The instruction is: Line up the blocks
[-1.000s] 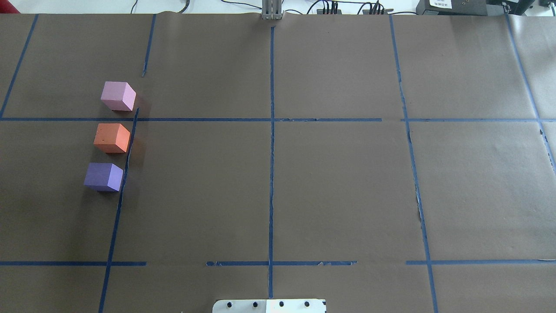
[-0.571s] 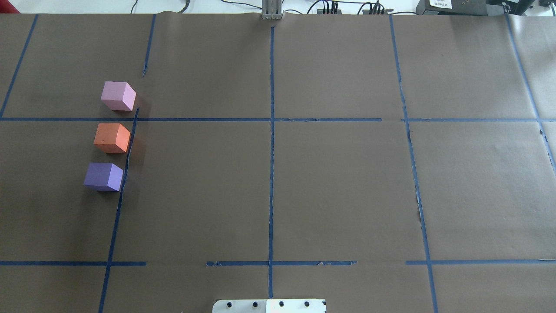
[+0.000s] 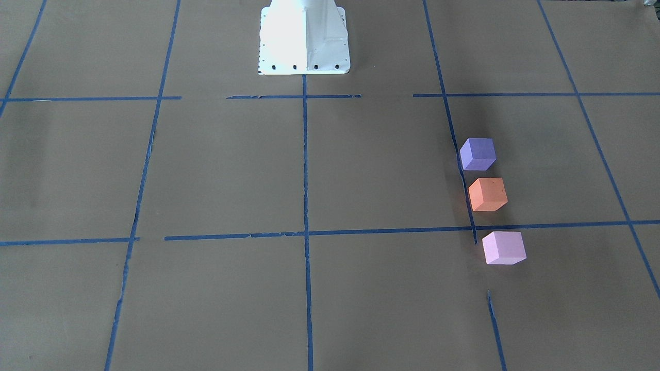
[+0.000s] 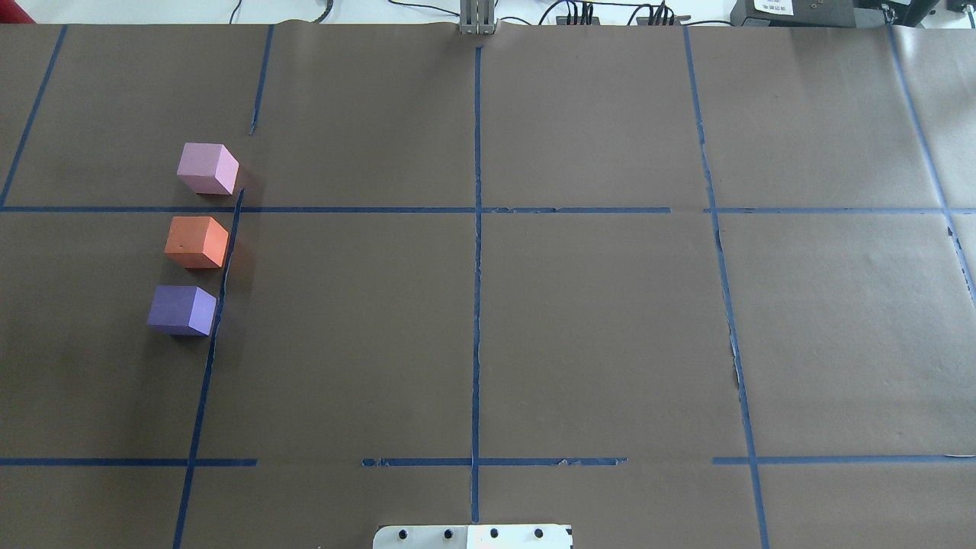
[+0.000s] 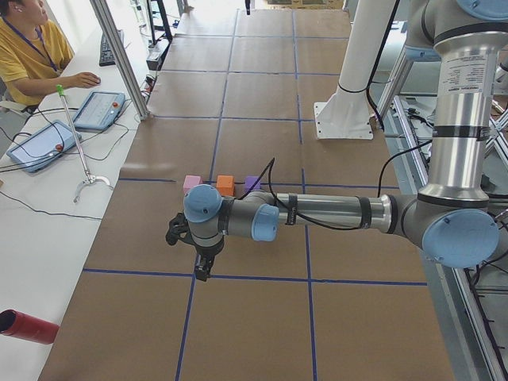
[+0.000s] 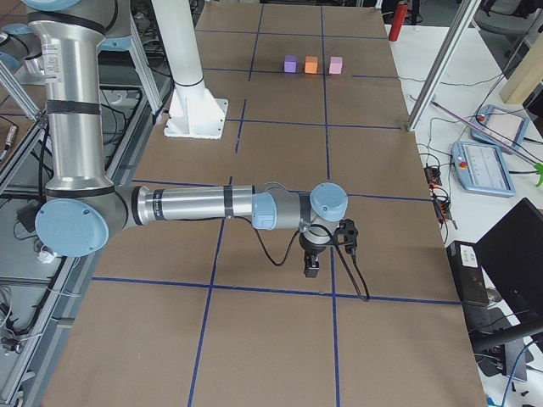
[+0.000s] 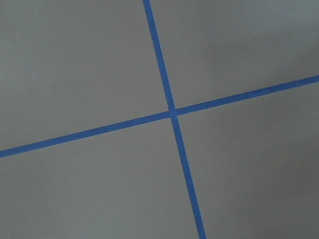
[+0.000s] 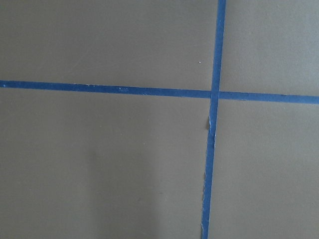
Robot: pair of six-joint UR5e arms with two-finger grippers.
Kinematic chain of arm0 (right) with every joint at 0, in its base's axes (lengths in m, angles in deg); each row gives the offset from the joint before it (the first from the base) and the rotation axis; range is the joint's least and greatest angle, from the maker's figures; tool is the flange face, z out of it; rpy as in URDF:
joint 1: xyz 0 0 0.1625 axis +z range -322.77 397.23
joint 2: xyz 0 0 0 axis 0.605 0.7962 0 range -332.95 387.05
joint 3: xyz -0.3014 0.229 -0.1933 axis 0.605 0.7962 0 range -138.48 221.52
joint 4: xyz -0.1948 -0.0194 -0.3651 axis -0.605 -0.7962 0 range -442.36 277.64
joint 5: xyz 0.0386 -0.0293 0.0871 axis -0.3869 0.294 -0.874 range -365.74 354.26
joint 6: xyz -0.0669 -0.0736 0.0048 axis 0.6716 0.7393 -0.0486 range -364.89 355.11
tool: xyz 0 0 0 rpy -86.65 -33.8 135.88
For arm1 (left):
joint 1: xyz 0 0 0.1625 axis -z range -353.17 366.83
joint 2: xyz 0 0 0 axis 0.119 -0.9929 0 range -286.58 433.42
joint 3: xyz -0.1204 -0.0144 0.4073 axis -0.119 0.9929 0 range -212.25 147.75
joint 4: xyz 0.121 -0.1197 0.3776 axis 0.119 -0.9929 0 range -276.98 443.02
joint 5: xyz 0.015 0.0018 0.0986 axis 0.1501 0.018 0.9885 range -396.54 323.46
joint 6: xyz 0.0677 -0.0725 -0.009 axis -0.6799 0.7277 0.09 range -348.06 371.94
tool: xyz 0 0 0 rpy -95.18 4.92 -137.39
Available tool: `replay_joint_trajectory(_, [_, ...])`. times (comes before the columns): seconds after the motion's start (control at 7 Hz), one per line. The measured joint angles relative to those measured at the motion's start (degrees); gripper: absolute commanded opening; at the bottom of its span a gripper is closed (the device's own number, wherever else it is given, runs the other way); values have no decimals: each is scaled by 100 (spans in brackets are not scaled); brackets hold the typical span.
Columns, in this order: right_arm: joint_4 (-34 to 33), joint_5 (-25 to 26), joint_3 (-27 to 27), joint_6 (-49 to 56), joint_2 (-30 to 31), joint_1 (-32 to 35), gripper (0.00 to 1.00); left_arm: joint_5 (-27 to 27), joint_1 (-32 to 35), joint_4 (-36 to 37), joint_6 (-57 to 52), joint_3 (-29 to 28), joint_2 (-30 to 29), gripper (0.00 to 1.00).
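A brown-papered table [image 3: 221, 165] fills the frame, crossed by a grid of blue tape lines [image 3: 305, 206]. The white robot base [image 3: 304, 38] stands at the middle of the robot-side edge. Three blocks sit in a slightly slanted row toward the table's end on the robot's left, none touching another. The violet-blue block [image 3: 478, 153] is nearest the robot-side edge, the orange block [image 3: 488, 194] is in the middle, and the pale pink block [image 3: 504, 248] is nearest the operators' edge. A crosswise tape line passes between orange and pink; a lengthwise one runs just beside violet-blue and orange.
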Motion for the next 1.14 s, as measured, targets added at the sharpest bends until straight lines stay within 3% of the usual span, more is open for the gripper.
replay_joint_trajectory(1.14, [0, 0, 2, 0, 0, 0, 100, -7, 0, -85, -16, 27, -21, 100])
